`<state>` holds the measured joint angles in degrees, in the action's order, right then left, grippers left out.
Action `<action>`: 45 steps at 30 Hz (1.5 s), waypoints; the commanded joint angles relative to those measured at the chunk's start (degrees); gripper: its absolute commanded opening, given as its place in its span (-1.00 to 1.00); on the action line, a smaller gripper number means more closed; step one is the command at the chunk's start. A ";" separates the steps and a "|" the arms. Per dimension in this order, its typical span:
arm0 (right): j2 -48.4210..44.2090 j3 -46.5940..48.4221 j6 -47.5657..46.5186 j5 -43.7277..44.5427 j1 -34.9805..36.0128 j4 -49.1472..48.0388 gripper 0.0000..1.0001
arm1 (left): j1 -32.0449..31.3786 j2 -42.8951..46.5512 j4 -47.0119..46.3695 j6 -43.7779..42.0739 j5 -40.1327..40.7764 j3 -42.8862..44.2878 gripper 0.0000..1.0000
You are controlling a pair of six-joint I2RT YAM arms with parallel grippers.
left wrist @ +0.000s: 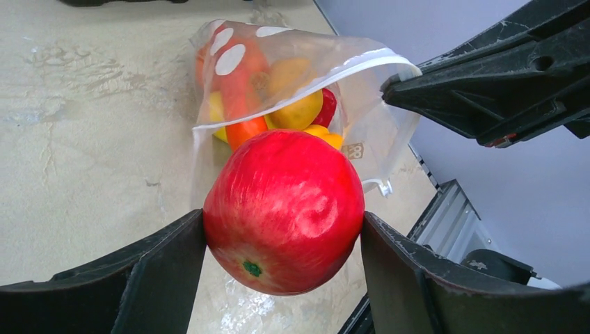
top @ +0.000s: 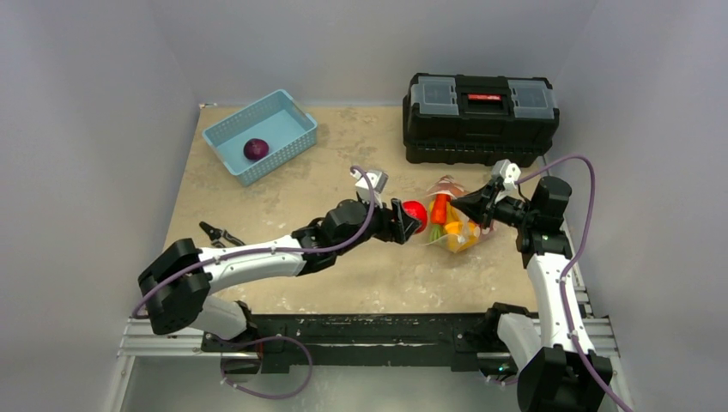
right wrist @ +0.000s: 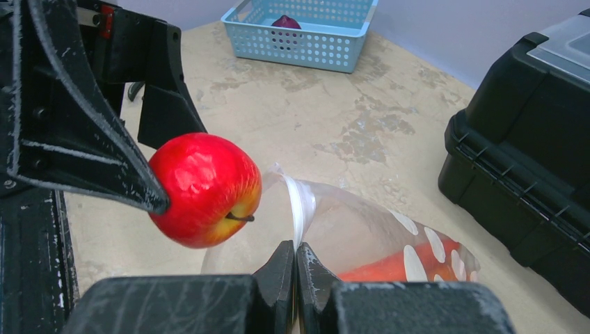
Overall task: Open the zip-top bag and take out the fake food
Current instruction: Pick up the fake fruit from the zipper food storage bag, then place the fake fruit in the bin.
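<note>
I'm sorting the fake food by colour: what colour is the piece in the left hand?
The apple is glossy red, best seen in the left wrist view.

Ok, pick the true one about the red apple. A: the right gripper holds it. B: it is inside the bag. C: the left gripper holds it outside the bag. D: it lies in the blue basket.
C: the apple sits between the fingers of the left gripper, clear of the zip-top bag that the right gripper pinches.

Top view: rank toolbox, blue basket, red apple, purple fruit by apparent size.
1. black toolbox
2. blue basket
3. red apple and purple fruit: look about alike. The left fingers partly hide the apple, so these two are not ranked.
</note>
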<state>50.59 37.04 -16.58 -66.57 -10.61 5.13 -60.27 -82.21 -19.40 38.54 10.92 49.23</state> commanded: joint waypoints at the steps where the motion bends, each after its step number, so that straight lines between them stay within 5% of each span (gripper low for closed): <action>1: -0.80 0.42 -0.29 0.02 0.03 -1.43 -1.00 | 3.26 3.98 -8.04 3.11 -4.95 -3.62 -1.00; 11: -0.80 0.40 -0.52 0.08 0.12 -1.26 -1.00 | 13.87 13.27 -7.00 3.85 -9.63 -9.67 -1.00; 22: -0.75 0.43 -0.80 0.30 0.13 -1.14 -1.00 | 25.51 18.34 2.85 -1.82 -13.85 -6.36 -1.00; 45: -0.84 0.40 -0.92 0.30 0.09 -1.08 -1.00 | 48.98 10.91 13.91 -5.38 -23.59 8.04 -1.00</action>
<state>50.59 37.04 -16.97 -66.54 -10.61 5.15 -14.39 -69.23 -6.07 33.41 -10.04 52.90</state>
